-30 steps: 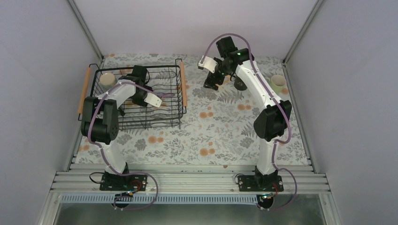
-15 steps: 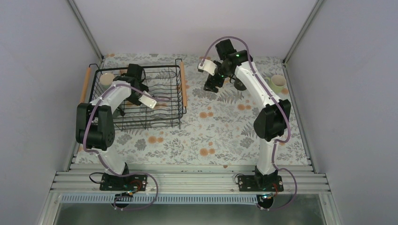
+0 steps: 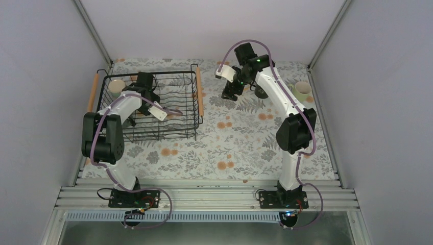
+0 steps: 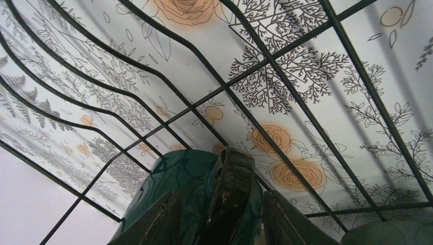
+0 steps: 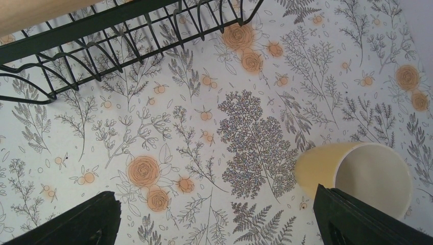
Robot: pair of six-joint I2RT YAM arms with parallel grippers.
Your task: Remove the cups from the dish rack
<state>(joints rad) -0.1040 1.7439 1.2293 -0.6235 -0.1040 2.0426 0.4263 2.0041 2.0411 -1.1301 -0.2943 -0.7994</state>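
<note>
Left arm (image 3: 110, 127) has swung its wrist further back toward the far-left end of the dish rack (image 3: 173, 133) since a second ago. The right arm (image 3: 286, 107) has barely budged.

The left pincer (image 4: 220, 204) is down inside the rack with the dark teal mug (image 4: 178, 173) right at its tips. The mug's glossy handle (image 4: 232, 178) pokes up between the two half-closed fingers, and honestly I can't tell if they're pinching it or just straddling it. Straight ahead of it are rack wires and the flowery tablecloth (image 3: 230, 148). The cream cup (image 3: 116, 86) sits in the rack's far-left corner, near this pincer. The right pincer (image 5: 219, 224) hangs over the cloth outside the rack, spread wide with nothing in it. The yellow mug (image 5: 357, 176) is standing upright on the cloth. The pale green cup (image 3: 302, 91) is well off to its right.
</note>
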